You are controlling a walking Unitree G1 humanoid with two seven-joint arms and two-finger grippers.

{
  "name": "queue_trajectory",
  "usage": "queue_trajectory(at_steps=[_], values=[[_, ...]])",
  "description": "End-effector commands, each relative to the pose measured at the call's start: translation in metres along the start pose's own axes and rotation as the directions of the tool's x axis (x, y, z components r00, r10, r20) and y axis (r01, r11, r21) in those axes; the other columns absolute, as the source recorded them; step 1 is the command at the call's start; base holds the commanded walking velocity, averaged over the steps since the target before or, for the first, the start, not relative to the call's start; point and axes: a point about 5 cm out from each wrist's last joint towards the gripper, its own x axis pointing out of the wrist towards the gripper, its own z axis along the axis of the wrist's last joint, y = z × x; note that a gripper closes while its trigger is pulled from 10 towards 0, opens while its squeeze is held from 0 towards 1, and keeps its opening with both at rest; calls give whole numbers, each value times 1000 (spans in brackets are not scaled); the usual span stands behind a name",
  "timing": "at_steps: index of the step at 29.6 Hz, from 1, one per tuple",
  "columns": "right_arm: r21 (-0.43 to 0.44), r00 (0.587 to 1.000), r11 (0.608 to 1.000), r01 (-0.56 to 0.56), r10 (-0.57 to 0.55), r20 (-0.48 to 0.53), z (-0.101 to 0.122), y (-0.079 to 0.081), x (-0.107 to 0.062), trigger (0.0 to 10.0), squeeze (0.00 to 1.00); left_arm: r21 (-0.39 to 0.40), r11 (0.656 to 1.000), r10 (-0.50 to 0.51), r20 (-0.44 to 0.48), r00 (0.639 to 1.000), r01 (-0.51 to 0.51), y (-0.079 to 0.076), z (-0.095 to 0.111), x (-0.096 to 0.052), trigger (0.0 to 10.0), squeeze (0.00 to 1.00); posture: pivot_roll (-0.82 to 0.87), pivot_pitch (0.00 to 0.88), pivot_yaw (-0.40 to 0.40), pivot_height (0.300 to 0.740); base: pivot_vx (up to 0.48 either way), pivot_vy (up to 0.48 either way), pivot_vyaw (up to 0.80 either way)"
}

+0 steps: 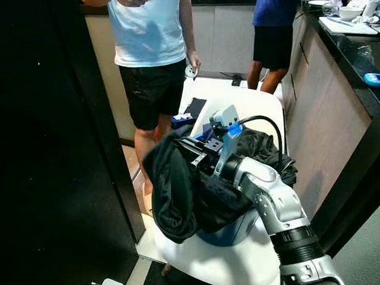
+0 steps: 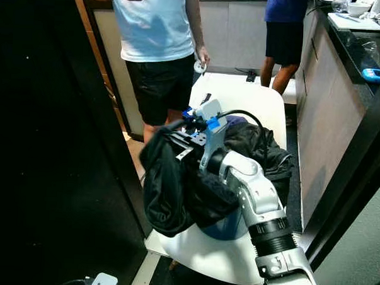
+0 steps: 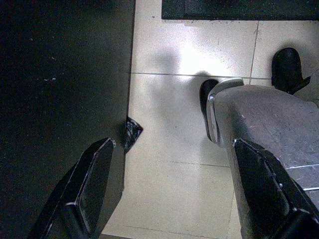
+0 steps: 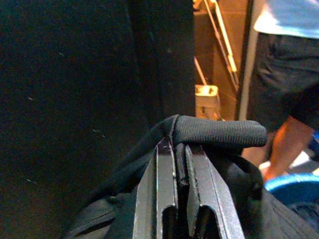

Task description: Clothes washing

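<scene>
My right gripper (image 4: 180,149) is shut on the edge of a black garment (image 1: 175,192), which drapes over its fingers and hangs down. It holds the garment above and to the left of a blue basket (image 1: 227,235) standing on a white chair (image 1: 235,267). More dark clothes (image 1: 265,152) lie heaped in the basket behind my right arm. The gripper points toward a tall dark panel (image 1: 45,142) on the left. My left gripper (image 3: 174,184) hangs idle and open over the tiled floor (image 3: 179,124), with nothing between its fingers.
A person in a light blue shirt and black shorts (image 1: 150,40) stands just left of the chair. A second person (image 1: 273,32) stands farther back. A dark-topped counter (image 1: 364,62) with dishes runs along the right. The dark panel walls off the left side.
</scene>
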Motion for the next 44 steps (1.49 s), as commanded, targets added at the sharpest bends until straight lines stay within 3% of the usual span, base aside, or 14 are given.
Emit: queue_trajectory(at_steps=[1,3,5,7,9,12,15,17,28,31,34,38,44], values=[[-32,1000,999,0,0,9,6,2,4,0,0,7,1000,-9,-50,999,10,-2,-13,-2,10000,0,7,0,43,740,0,0,0],[-29,1000,1000,11,-11,-4,4,-4,0,0,0,5,1000,-11,-50,999,11,-3,-13,-2,10000,0,9,0,43,740,0,0,0],[-26,1000,999,18,-19,-11,7,-19,-15,0,0,3,1000,-14,-50,999,14,-5,-14,-2,10000,0,4,0,44,740,0,0,0],[-26,1000,999,18,-19,-11,7,-19,-15,0,0,3,1000,-14,-50,999,14,-5,-14,-2,10000,0,4,0,44,740,0,0,0],[-46,1000,999,19,-20,-12,14,-29,-28,0,0,3,1000,-15,-53,998,15,-6,-15,-2,10000,0,3,0,45,740,0,0,0],[-52,999,998,39,-39,-6,18,-36,-34,0,0,4,1000,-16,-54,998,16,-7,-15,-2,10000,0,2,0,45,740,0,0,0],[-38,975,974,222,-222,15,26,-63,-46,0,0,6,1000,-19,-56,998,19,-9,-16,-3,10000,0,-1,0,45,740,0,0,0],[-35,966,965,258,-258,14,27,-68,-48,0,0,5,1000,-20,-56,998,20,-9,-17,-3,10000,0,0,0,44,740,0,0,0],[3,939,940,341,-340,-48,19,-78,-53,0,0,5,1000,-22,-55,998,23,-11,-18,-3,10000,0,0,0,43,740,0,0,0],[-37,902,929,369,-368,-225,-8,-92,-86,0,0,3,1000,-25,-61,998,25,-14,-21,-4,10000,0,1,0,40,740,0,0,0],[-55,885,921,386,-386,-259,-13,-97,-100,0,0,2,1000,-25,-63,998,25,-15,-22,-4,10000,0,-3,0,41,740,0,0,0],[-68,859,899,433,-434,-273,-14,-105,-113,0,0,4,1000,-28,-64,998,28,-16,-23,-4,10000,0,-10,0,46,740,0,0,0],[-57,864,916,398,-394,-313,-24,-97,-109,0,0,12,999,-33,-65,997,34,-17,-24,-4,10000,0,-15,0,48,740,0,0,0]])
